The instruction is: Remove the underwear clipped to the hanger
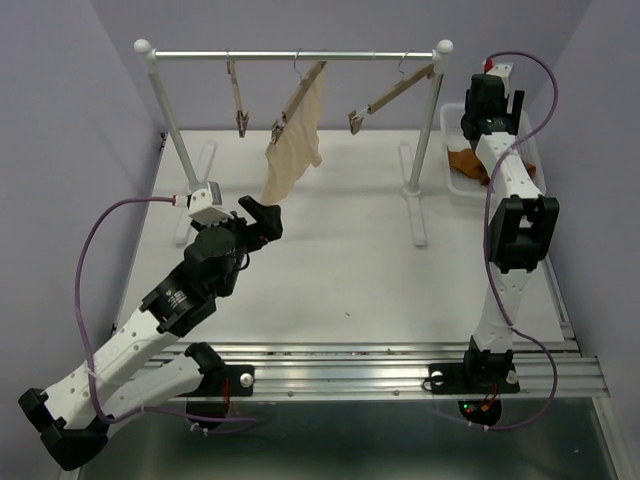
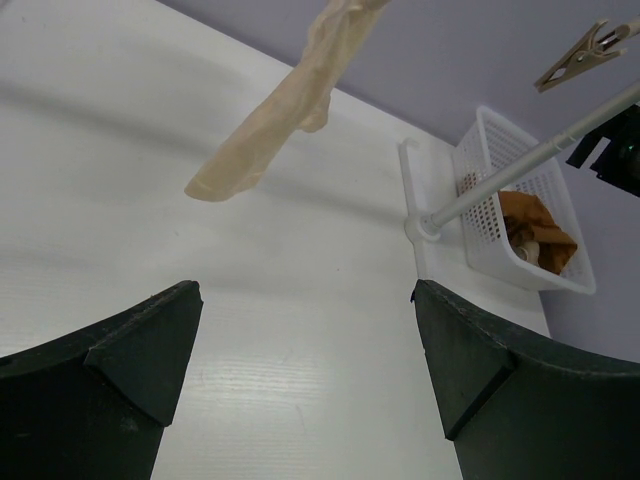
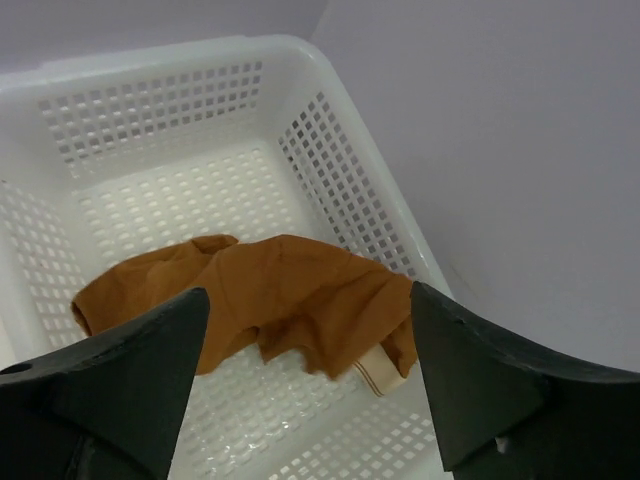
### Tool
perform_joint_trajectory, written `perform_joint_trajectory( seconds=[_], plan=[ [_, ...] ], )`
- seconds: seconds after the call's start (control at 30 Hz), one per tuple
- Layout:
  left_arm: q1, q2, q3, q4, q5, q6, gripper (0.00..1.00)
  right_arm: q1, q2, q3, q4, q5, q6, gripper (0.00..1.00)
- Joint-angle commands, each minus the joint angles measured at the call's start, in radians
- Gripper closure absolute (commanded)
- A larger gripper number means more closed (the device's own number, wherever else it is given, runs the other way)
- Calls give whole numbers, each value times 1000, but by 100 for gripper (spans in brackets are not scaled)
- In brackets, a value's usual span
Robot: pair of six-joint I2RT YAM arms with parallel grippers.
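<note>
Cream underwear [image 1: 296, 140] hangs clipped to hanger [image 1: 322, 68]; rust-orange underwear [image 3: 270, 295] lies crumpled in basket [image 3: 345, 175].

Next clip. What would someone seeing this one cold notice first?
First, the pale beige briefs dangling from the rack at mid-table, with the open left gripper near their lower end. Next, the rust-orange briefs lying crumpled in the white basket at the table's right edge, with the right gripper hanging open above them.
</note>
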Motion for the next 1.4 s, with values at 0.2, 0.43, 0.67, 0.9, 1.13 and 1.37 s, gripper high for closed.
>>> perform_joint_trajectory(
  seconds=[0.2, 0.43, 0.67, 0.9, 1.13, 1.37],
  plan=[
    [9, -25, 57, 11, -1, 8, 1, 2, -349, -183, 44, -44, 107, 0],
    [10, 3, 100, -8, 42, 43, 1, 2, -625, -522, -61, -177, 322, 0],
    [10, 35, 145, -8, 107, 150, 1, 2, -914, -875, -28, -585, 424, 0],
    [10, 52, 192, -38, 107, 195, 1, 2, -1104, -1053, -23, -792, 451, 0],
    [12, 107, 316, -28, 156, 326, 1, 2, -1176, -1069, -25, -955, 440, 0],
    [15, 254, 544, -41, 159, 478, 1, 2, -1212, -1075, -54, -1021, 402, 0]
  ],
)
